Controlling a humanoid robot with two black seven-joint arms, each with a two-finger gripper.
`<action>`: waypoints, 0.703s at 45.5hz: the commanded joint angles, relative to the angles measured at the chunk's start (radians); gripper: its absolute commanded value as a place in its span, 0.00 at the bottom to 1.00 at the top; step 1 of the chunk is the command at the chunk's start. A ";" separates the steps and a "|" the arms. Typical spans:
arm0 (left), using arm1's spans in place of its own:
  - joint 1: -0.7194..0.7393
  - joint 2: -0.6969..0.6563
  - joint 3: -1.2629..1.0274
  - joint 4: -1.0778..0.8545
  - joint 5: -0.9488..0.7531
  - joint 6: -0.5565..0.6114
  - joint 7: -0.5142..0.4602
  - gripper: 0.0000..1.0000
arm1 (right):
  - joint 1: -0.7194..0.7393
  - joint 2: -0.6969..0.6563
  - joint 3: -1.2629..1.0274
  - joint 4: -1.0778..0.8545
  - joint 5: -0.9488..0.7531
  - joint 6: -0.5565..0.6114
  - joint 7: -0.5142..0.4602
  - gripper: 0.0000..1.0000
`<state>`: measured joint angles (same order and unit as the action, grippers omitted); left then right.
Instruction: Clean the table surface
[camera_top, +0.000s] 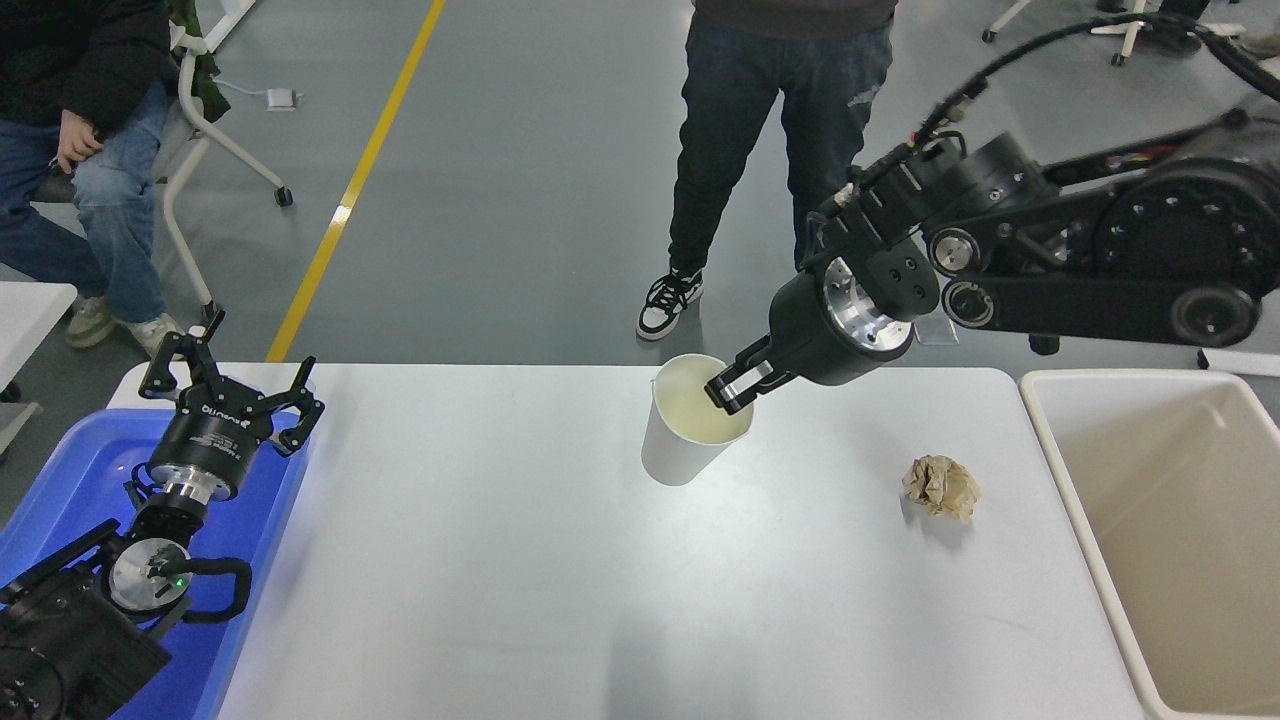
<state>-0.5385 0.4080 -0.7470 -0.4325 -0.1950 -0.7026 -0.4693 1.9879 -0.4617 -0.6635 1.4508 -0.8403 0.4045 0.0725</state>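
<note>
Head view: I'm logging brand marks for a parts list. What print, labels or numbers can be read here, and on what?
Left tool: white lettering on its black body, upside down and too blurred to read.
Right tool, paper cup, crumpled paper, table surface: no print visible.

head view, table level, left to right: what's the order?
blue tub with the parked left gripper over it → white table surface → paper cup pinched at its rim by the right gripper → crumpled brown paper ball → beige bin.
</note>
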 joint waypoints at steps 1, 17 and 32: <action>0.000 0.000 0.000 0.000 0.000 0.000 0.000 1.00 | 0.003 -0.150 -0.074 -0.001 -0.069 0.000 -0.002 0.00; 0.000 0.000 0.000 0.000 0.000 0.000 0.001 1.00 | -0.004 -0.409 -0.165 0.002 -0.161 0.002 -0.002 0.00; 0.000 0.000 0.000 0.000 0.000 0.002 0.001 1.00 | -0.132 -0.564 -0.186 -0.087 -0.252 -0.007 0.000 0.00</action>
<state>-0.5384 0.4080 -0.7470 -0.4326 -0.1951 -0.7015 -0.4688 1.9402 -0.9120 -0.8317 1.4340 -1.0276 0.4047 0.0710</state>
